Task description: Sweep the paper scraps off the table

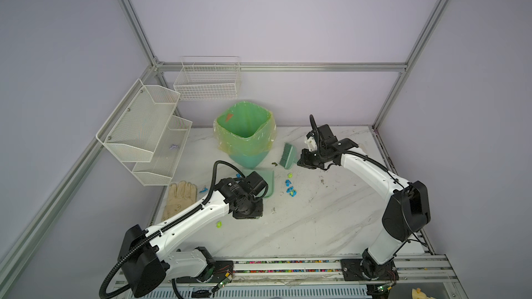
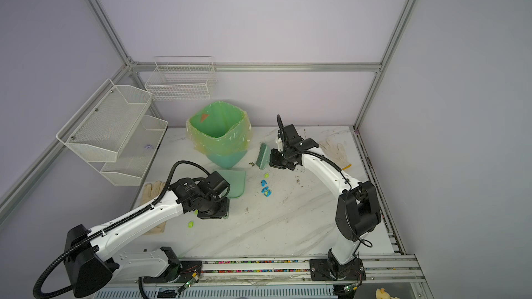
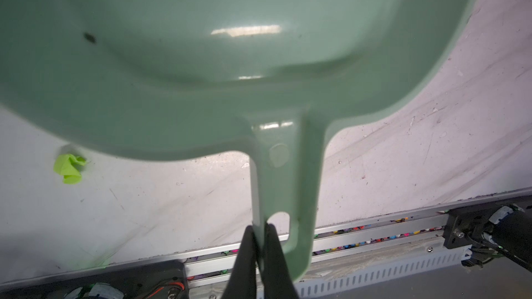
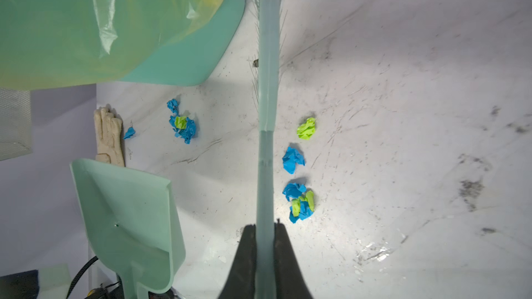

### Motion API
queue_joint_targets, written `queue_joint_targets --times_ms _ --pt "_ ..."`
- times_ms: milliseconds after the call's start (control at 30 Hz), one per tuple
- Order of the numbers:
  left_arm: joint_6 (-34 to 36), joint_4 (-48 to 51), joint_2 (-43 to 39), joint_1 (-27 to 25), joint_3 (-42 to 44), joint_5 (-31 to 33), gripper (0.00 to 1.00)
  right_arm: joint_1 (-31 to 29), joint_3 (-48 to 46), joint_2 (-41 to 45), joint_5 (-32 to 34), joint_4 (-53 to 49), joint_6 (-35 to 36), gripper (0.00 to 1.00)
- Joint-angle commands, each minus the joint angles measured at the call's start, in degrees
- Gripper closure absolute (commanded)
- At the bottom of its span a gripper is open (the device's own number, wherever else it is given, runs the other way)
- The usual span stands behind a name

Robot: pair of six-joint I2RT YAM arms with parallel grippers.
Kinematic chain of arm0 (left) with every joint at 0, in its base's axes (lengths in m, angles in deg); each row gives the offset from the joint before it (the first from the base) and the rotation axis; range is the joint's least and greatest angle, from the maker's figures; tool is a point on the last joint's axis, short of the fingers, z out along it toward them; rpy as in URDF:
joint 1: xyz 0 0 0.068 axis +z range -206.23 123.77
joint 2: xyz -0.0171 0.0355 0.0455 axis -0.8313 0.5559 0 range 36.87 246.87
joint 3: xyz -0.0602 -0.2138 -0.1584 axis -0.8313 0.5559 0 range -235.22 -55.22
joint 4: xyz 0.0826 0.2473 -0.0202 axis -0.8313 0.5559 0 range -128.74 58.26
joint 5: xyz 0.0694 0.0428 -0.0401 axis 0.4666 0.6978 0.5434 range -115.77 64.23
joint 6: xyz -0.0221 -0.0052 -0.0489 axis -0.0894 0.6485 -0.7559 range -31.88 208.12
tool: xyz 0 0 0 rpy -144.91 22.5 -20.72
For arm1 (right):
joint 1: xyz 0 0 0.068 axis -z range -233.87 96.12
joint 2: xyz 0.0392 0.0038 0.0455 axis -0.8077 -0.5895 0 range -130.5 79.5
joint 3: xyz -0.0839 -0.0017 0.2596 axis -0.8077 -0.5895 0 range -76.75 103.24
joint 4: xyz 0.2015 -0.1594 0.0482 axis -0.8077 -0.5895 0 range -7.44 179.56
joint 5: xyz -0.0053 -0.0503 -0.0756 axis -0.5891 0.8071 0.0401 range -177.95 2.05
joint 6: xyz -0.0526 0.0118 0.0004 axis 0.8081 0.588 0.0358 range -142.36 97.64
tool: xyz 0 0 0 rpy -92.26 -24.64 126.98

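Several blue and yellow-green paper scraps [image 1: 290, 190] [image 2: 265, 190] [image 4: 299, 205] lie on the white marbled table [image 1: 316, 225], right of the dustpan's mouth. More scraps sit by the bin [image 4: 182, 125], and one yellow-green wad [image 1: 219, 223] [image 3: 69, 168] lies near my left wrist. My left gripper [image 3: 260, 234] is shut on the handle of the pale green dustpan [image 1: 267, 182] [image 2: 237, 181] [image 3: 201, 53]. A teal brush [image 1: 288, 155] [image 2: 262, 156] [image 4: 269, 81] is clamped by its handle in my right gripper [image 4: 264, 231], bristles towards the bin.
A green bin with a yellowish bag [image 1: 244, 136] stands at the back centre. A mesh shelf [image 1: 144, 136] and wire basket [image 1: 208, 81] hang at the left. A beige glove [image 1: 180, 199] lies left, a white glove [image 2: 335, 151] back right, and a dark speck [image 1: 274, 164] beside the brush.
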Motion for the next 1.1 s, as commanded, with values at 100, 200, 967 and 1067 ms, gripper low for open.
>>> queue_joint_targets --times_ms 100,200,967,1067 --pt "-0.16 -2.81 1.79 -2.14 1.29 -1.41 1.00 0.37 8.29 -1.59 14.70 -11.01 10.67 1.00" --pt "0.34 -2.92 2.37 -2.81 1.13 -3.23 1.00 0.39 8.50 0.48 19.22 -10.13 14.54 1.00" --pt "3.57 -5.56 3.32 -3.27 4.72 -17.98 1.00 -10.38 12.76 -2.82 44.54 -12.78 37.93 1.00" --pt "4.36 -5.54 4.21 -3.30 4.59 -18.41 1.00 -11.62 11.31 -3.47 47.10 -12.22 41.03 1.00"
